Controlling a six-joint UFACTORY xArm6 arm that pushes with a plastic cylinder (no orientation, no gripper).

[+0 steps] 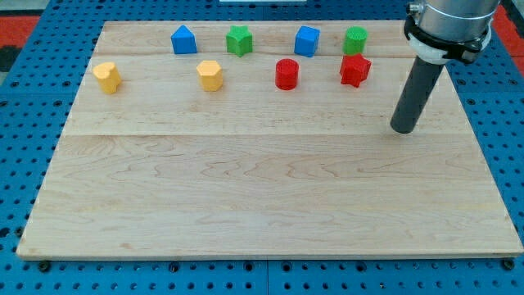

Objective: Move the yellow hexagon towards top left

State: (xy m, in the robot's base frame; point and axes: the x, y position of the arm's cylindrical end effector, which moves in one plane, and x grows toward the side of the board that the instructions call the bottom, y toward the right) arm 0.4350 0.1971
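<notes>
The yellow hexagon [210, 74] sits in the upper left-middle of the wooden board [262, 197]. A second yellow block [106, 77], whose shape I cannot make out, lies further toward the view's left. My tip [403, 129] rests on the board at the view's right. It is far to the right of the yellow hexagon and touches no block. The nearest block to it is the red star [354, 70], up and to its left.
Along the view's top stand a blue house-shaped block [183, 39], a green star [238, 39], a blue cube [307, 40] and a green cylinder [355, 39]. A red cylinder [286, 74] lies between the yellow hexagon and the red star.
</notes>
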